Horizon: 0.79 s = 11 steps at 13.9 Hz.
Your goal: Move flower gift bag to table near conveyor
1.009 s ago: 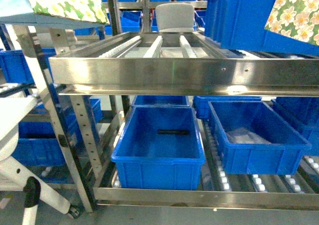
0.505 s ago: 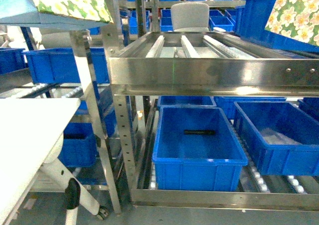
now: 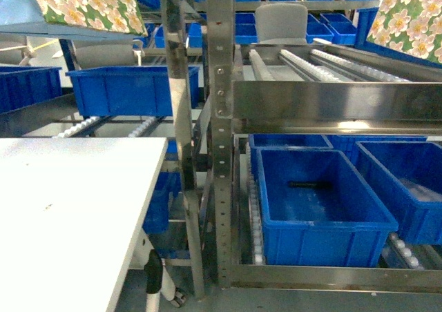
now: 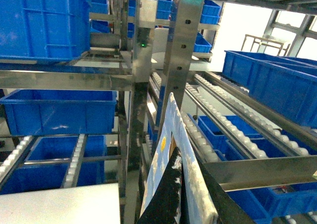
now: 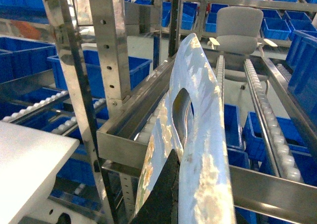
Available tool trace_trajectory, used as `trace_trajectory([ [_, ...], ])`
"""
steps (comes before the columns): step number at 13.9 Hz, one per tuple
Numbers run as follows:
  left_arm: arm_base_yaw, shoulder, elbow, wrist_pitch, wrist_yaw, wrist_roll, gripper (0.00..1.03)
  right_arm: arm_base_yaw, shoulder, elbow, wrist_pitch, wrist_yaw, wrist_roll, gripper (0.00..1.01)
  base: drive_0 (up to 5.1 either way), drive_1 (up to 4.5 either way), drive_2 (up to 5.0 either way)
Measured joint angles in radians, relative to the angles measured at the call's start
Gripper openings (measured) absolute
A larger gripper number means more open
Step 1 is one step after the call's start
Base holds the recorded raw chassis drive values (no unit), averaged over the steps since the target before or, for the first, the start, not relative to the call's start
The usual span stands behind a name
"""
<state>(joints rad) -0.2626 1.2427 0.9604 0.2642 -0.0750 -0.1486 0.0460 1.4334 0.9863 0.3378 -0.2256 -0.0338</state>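
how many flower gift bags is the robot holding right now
2: one flower gift bag at the head view's top left, in the left gripper; another bag top right, in the right gripper.

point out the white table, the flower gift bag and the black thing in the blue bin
table (image 3: 62, 201), head view, bare top
flower gift bag (image 5: 198, 135), right wrist view, its side panel
black thing (image 3: 309, 185), head view, its middle

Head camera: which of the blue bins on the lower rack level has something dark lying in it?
The blue plastic bin nearest the steel upright: a slim black object lies on its floor. The neighbouring blue bin to its right shows no such dark item.
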Motion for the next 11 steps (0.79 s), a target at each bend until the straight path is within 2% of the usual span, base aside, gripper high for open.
trace_trajectory([
  [11, -0.001, 0.000, 0.000, 0.001, 0.000, 0.000, 0.02, 0.000, 0.000, 0.000, -0.003, 0.000, 0.000, 0.02, -5.0, 2.43, 2.4],
])
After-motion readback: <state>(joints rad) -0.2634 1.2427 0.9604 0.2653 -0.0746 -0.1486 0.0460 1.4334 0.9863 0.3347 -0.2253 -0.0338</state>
